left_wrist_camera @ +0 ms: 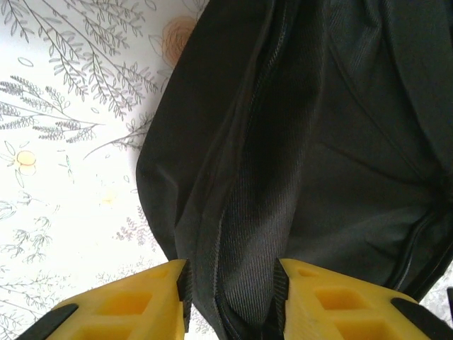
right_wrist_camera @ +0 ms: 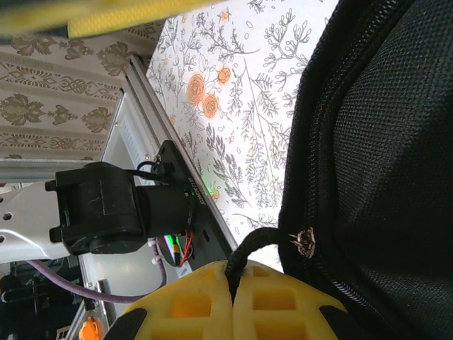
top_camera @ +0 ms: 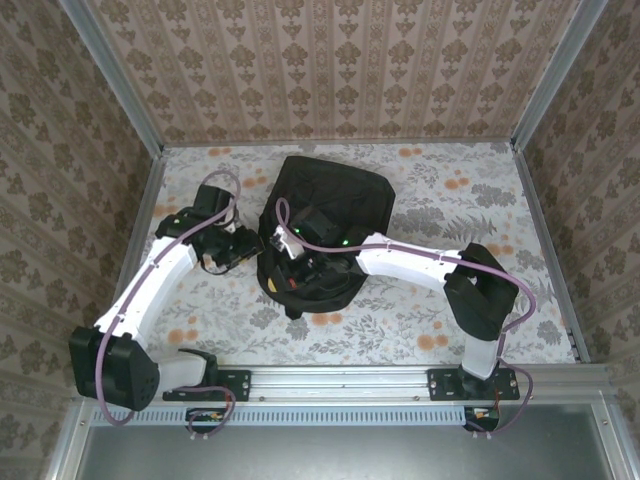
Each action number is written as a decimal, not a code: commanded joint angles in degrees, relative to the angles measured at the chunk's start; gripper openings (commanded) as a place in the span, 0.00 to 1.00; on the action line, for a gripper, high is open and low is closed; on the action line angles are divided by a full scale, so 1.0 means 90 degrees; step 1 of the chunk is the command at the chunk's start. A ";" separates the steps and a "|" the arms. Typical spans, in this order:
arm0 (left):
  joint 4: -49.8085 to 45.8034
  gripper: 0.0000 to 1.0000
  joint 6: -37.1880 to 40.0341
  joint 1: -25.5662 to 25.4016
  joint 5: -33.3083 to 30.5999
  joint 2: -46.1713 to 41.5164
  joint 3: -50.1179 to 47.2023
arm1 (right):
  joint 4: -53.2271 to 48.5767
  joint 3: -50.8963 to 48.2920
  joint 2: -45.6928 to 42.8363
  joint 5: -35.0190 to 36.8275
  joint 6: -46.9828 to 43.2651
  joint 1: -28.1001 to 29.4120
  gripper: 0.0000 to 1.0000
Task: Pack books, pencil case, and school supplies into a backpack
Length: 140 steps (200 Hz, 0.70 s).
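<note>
On the flowered table point(top_camera: 440, 300): black backpack point(top_camera: 335, 200) lying mid-table, between both arms.
Left gripper point(left_wrist_camera: 232, 283): fingers apart, straddling a fold of its fabric, perhaps touching.
Right gripper point(right_wrist_camera: 232, 282): pinched together on the black zip cord point(right_wrist_camera: 249, 242).

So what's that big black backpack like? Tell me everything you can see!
The backpack is black, soft woven fabric with zips along its seams. It lies flat and slumped in the middle of the flowery table. The right hand is shut on a black cord pull tied to a metal zip slider. The left hand has its yellow fingers apart, one on each side of a fabric fold on the backpack's left side.
</note>
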 commanded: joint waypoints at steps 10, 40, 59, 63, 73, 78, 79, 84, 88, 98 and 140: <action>-0.0371 0.37 -0.0188 -0.0310 -0.0290 -0.0026 0.0009 | 0.0105 -0.0085 0.0020 -0.0178 0.0028 -0.0046 0.00; -0.0363 0.36 -0.0184 -0.0506 -0.0479 0.0094 -0.0109 | 0.0140 -0.0105 -0.0010 -0.0198 0.0036 -0.0046 0.00; -0.0353 0.35 -0.0135 -0.0533 -0.0564 0.0070 -0.0280 | 0.0147 -0.0113 -0.0015 -0.0215 0.0050 -0.0060 0.00; -0.0353 0.35 -0.0122 -0.0543 -0.0587 0.0051 -0.0330 | 0.0144 -0.0114 -0.0013 -0.0226 0.0048 -0.0054 0.00; -0.0338 0.34 -0.0092 -0.0535 -0.0590 0.0006 -0.0452 | 0.0147 -0.0122 -0.0007 -0.0237 0.0040 -0.0057 0.00; -0.0334 0.34 -0.0075 -0.0536 -0.0590 -0.0026 -0.0509 | 0.0147 -0.0130 -0.0008 -0.0245 0.0040 -0.0059 0.00; -0.0334 0.34 -0.0078 -0.0535 -0.0590 -0.0028 -0.0516 | 0.0154 -0.0127 -0.0011 -0.0246 0.0044 -0.0060 0.00; -0.0317 0.34 -0.0066 -0.0537 -0.0590 -0.0059 -0.0578 | 0.0152 -0.0143 -0.0012 -0.0245 0.0038 -0.0058 0.00; -0.0298 0.34 -0.0066 -0.0542 -0.0590 -0.0075 -0.0622 | 0.0152 -0.0135 -0.0010 -0.0255 0.0043 -0.0061 0.00; -0.0230 0.34 -0.0053 -0.0538 -0.0580 -0.0098 -0.0709 | 0.0170 -0.0144 -0.0003 -0.0281 0.0048 -0.0057 0.00; 0.0143 0.29 -0.0051 -0.0535 -0.0509 0.0098 -0.0789 | 0.0231 -0.0196 0.0036 -0.0469 0.0109 -0.0060 0.00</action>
